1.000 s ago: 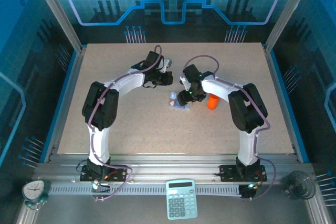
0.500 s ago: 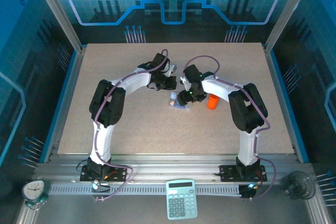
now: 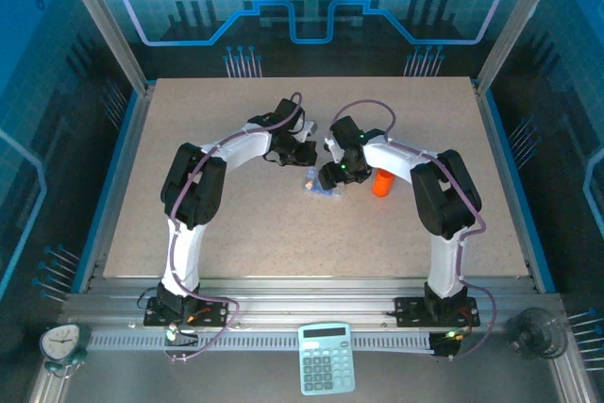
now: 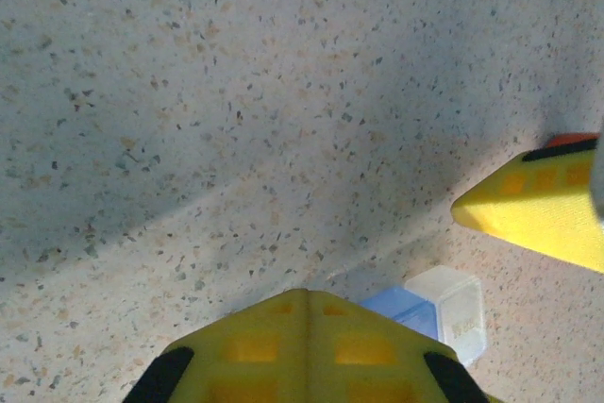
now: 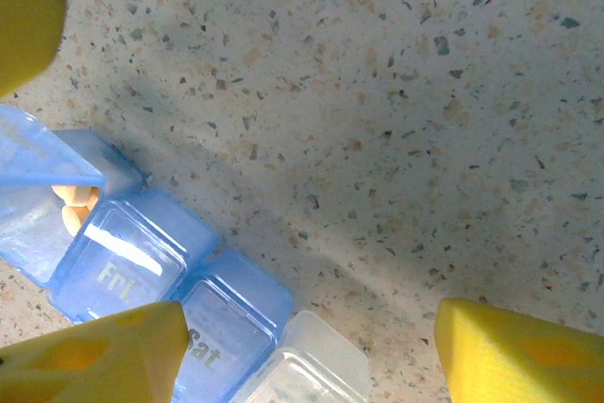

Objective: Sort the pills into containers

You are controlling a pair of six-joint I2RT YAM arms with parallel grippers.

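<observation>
Right wrist view: translucent blue plastic pill box (image 5: 160,290) lies flat on speckled beige counter (image 5: 396,92), at lower left. One end compartment has lid raised, orange pills (image 5: 74,205) inside; "Fri" and "Sat" lids closed; clear end compartment beside them. Right gripper (image 5: 311,351) has yellow fingers apart, over box. Top external view: box (image 3: 320,185) mid-counter, orange cylindrical bottle (image 3: 381,181) near it. Left gripper (image 4: 453,261) fingers closed, holding nothing, just beside box.

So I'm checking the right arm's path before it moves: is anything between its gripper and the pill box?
Nothing visible does. In the right wrist view the right gripper is open, right beside the pill box, with bare table around. The left gripper and orange bottle sit off to either side.
</observation>
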